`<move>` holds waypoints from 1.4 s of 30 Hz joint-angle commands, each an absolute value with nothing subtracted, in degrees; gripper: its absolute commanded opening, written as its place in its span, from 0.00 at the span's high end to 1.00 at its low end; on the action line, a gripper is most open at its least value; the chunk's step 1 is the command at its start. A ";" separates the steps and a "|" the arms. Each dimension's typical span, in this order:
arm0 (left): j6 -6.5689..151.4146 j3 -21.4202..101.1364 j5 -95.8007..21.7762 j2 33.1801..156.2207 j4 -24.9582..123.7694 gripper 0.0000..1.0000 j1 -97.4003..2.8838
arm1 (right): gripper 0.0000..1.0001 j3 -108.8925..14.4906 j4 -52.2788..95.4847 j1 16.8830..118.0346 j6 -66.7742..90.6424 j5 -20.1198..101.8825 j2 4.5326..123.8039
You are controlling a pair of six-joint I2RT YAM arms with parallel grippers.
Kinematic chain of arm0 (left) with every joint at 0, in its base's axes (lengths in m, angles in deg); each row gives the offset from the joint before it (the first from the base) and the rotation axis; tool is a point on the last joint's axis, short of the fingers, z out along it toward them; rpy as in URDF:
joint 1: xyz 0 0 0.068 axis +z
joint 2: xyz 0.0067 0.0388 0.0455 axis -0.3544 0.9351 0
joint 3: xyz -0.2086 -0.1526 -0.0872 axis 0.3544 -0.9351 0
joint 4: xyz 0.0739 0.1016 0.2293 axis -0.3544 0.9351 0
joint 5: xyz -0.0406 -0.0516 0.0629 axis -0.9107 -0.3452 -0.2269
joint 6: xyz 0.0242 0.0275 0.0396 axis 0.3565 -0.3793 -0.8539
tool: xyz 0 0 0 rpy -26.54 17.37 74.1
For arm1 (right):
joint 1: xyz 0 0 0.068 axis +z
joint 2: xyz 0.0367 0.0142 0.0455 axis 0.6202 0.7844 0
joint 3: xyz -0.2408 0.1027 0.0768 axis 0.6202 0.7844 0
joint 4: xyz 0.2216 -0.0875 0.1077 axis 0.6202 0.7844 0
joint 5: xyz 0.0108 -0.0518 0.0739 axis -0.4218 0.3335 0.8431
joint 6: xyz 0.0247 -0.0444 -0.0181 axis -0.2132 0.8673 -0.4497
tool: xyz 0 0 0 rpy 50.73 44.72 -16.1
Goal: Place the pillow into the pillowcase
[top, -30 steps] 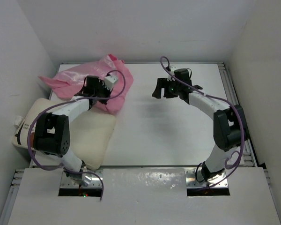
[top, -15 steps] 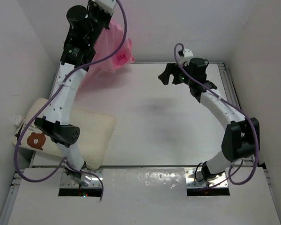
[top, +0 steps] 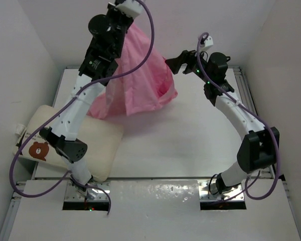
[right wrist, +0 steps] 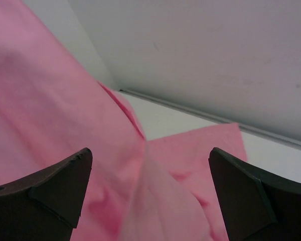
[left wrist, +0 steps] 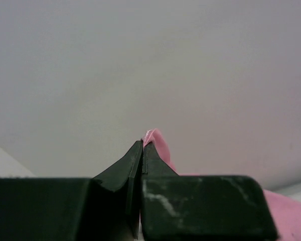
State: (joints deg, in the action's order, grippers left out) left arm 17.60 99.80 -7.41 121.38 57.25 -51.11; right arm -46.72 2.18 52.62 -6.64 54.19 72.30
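Pillowcase (top: 135, 80), a second ago crumpled on the far-left desk (top: 190, 140), now hangs in the air before the back wall. Its long axis is near upright, one top corner pinched high and the loose lower end spread wide toward the desk. Pillow (top: 100, 144) has not moved: it lies flat at the near-left corner, bear face at its left end, wholly outside the pillowcase and just beside its lower edge. Left end effector (left wrist: 142, 148) is clenched on that pink corner. Right end effector (right wrist: 148, 153) has risen toward the cloth and widened, jaws released with pink satin before them.
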 commanded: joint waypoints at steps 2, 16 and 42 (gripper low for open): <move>21.81 88.55 -3.61 116.86 62.49 1.00 -51.26 | 0.04 -48.47 -1.68 54.94 -14.03 59.52 77.66; 25.34 85.82 -3.70 116.15 65.48 1.00 -50.03 | 0.54 -46.72 9.94 55.64 -15.62 63.29 88.73; 22.35 75.44 -4.23 113.51 62.50 1.00 -47.83 | 1.00 -59.54 17.77 47.03 -3.51 33.43 74.68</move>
State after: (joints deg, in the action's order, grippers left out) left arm 22.74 75.26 -3.08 116.37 65.86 -48.33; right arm -55.20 21.35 45.36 -9.20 40.16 82.61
